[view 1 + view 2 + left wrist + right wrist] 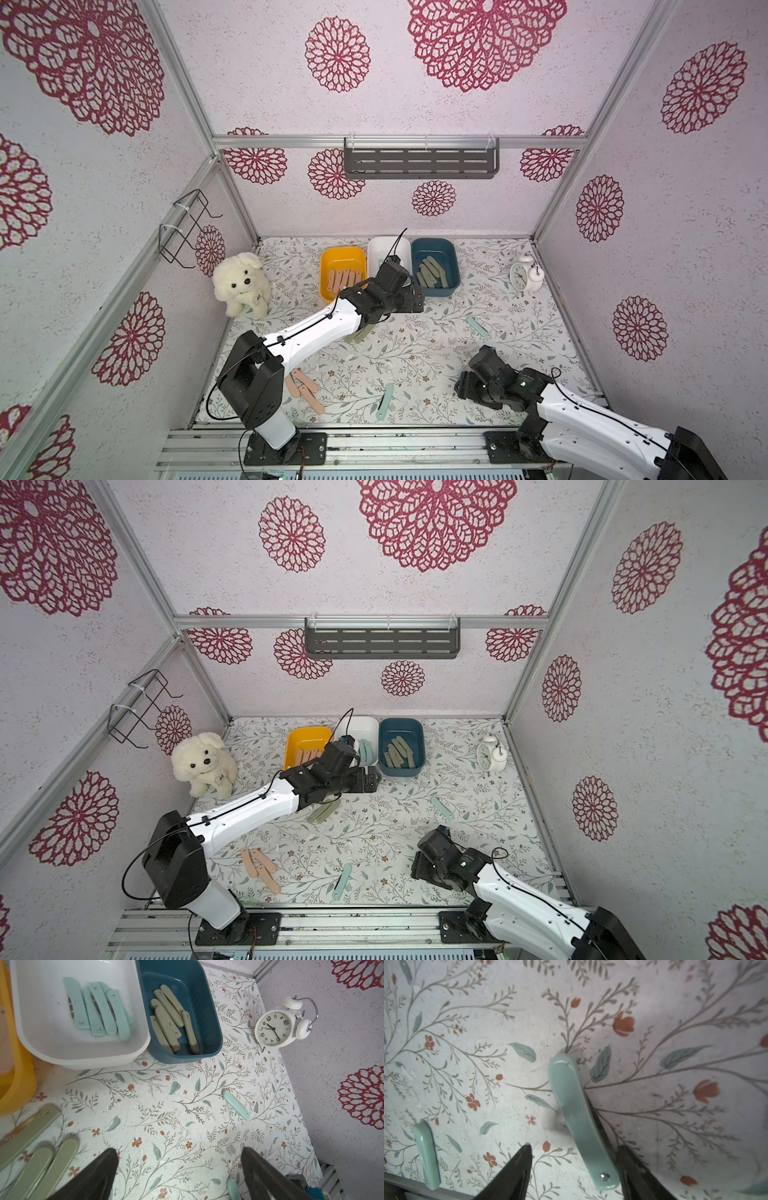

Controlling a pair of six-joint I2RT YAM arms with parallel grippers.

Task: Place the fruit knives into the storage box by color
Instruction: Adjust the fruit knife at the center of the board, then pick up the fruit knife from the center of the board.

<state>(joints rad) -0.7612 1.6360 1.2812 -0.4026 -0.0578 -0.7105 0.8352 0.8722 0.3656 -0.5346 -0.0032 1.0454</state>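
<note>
- My left hand hung spread wide and empty over the tabletop, near the white box of mint knives and the blue box of sage knives.
- My right hand stood apart around a mint knife on the tabletop. One finger touched it and the other was clear.
- Three peach knives lay loose near my left arm's base.
</note>
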